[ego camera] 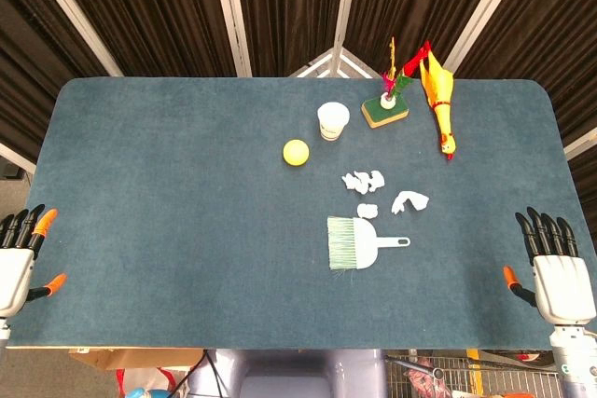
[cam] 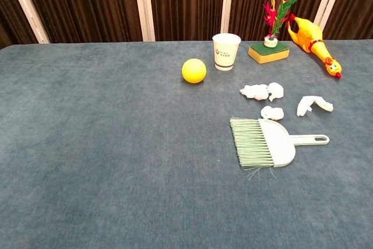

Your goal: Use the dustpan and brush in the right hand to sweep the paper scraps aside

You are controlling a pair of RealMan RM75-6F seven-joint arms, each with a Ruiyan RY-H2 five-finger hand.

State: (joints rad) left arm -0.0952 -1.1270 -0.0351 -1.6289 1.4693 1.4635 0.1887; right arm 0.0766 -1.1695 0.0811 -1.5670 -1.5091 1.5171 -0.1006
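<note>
Currently both hands sit at the near corners of the blue desk [ego camera: 168, 230], holding nothing. The right hand [ego camera: 558, 272] rests palm down with its dark fingers [ego camera: 546, 230] spread and released, pointing toward the far edge; the left hand [ego camera: 19, 263] lies the same way, its fingers [ego camera: 23, 226] apart and free. Only the head view shows them.

Well away from the right fingers, toward the desk's middle, lies the dustpan and brush [ego camera: 353, 242], a pale green set with the bristles on the side facing the left hand and the handle pointing toward the right hand. Nothing touches it. Just beyond it, farther from the fingers, are the paper scraps [ego camera: 365, 181]: a crumpled cluster, one small piece just beside the pan's rim, and a separate curled piece nearer the right hand's side.

Farther still from both hands stand a yellow ball [ego camera: 296, 152], a white paper cup [ego camera: 332, 120], a green sponge [ego camera: 384, 113] carrying a small vase of coloured feathers [ego camera: 396, 76], and a rubber chicken [ego camera: 439, 100] lying near the far edge
</note>
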